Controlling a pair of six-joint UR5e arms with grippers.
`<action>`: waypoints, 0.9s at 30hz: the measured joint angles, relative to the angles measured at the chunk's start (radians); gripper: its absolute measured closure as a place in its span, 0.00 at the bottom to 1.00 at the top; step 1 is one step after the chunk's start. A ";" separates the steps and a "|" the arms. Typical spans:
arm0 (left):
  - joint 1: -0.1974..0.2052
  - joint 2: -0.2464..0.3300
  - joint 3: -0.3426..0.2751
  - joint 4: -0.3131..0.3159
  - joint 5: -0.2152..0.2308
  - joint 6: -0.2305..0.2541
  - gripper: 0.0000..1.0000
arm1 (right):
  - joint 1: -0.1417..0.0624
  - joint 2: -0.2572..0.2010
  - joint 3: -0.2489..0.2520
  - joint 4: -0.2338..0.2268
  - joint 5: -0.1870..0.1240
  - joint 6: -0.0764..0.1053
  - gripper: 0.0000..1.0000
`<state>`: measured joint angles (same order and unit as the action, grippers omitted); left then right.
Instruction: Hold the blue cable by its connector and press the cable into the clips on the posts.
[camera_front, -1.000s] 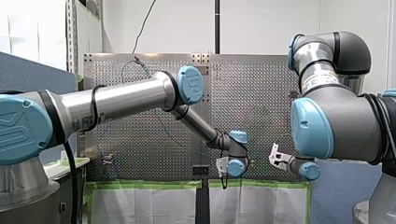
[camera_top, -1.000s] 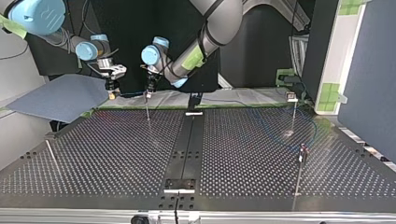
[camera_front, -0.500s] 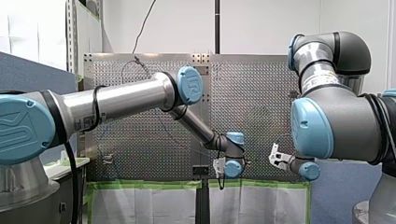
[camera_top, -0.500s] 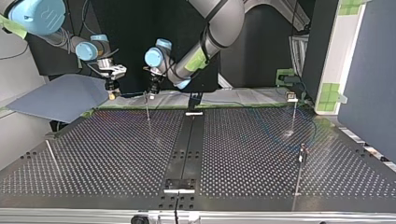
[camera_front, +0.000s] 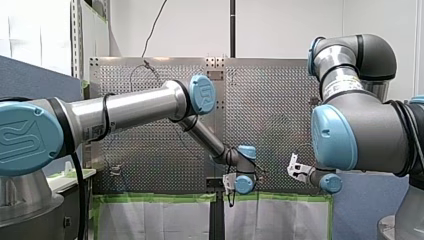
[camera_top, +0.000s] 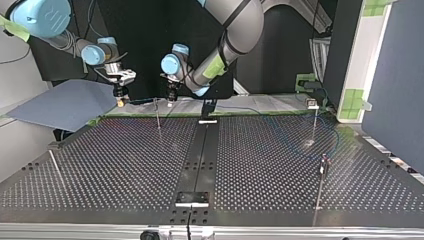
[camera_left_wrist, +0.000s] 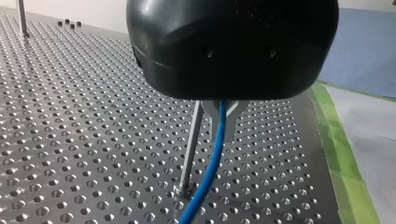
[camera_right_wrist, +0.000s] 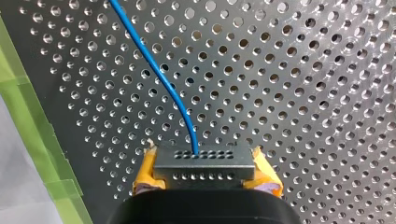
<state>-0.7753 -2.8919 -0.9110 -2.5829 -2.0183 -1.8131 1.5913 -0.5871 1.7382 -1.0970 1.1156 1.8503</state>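
My right gripper (camera_right_wrist: 204, 174) is shut on a dark grey connector (camera_right_wrist: 203, 157), its yellow pads (camera_right_wrist: 145, 175) clamped on both ends. The blue cable (camera_right_wrist: 158, 70) leaves the connector and runs out over the perforated table. In the left wrist view my left gripper (camera_left_wrist: 222, 134) is shut on the blue cable (camera_left_wrist: 212, 163), which hangs down past a thin metal post (camera_left_wrist: 190, 144) beside the fingers. In the top view my right gripper (camera_top: 119, 99) hangs at the far left. My left gripper (camera_top: 171, 99) is just right of the post (camera_top: 157, 114), the cable (camera_top: 145, 100) stretched between them.
More posts stand at the top view's right (camera_top: 314, 120) (camera_top: 322, 172) and near left (camera_top: 54, 165). Loose blue cable loops (camera_top: 300, 131) lie at the right. A grey-blue sheet (camera_top: 65, 102) sits beyond the far left edge. Green tape (camera_left_wrist: 343, 168) lines the table's border.
My left gripper has slid toward the top view's right, from the post's top to right of it, and dropped slightly. My right gripper has stayed put with the connector.
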 joint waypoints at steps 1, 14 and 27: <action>0.001 -0.001 0.000 0.000 0.002 0.000 1.00 | 0.000 0.000 0.000 0.000 0.000 0.000 1.00; 0.010 -0.026 0.025 0.003 0.018 0.000 1.00 | 0.000 0.001 -0.007 -0.002 0.009 0.004 1.00; 0.024 -0.047 0.110 -0.048 0.018 0.000 1.00 | -0.002 0.003 -0.024 -0.006 0.014 0.017 1.00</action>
<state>-0.7511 -2.9393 -0.8013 -2.6306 -1.9999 -1.8131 1.5888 -0.5836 1.7140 -1.1033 1.1297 1.8674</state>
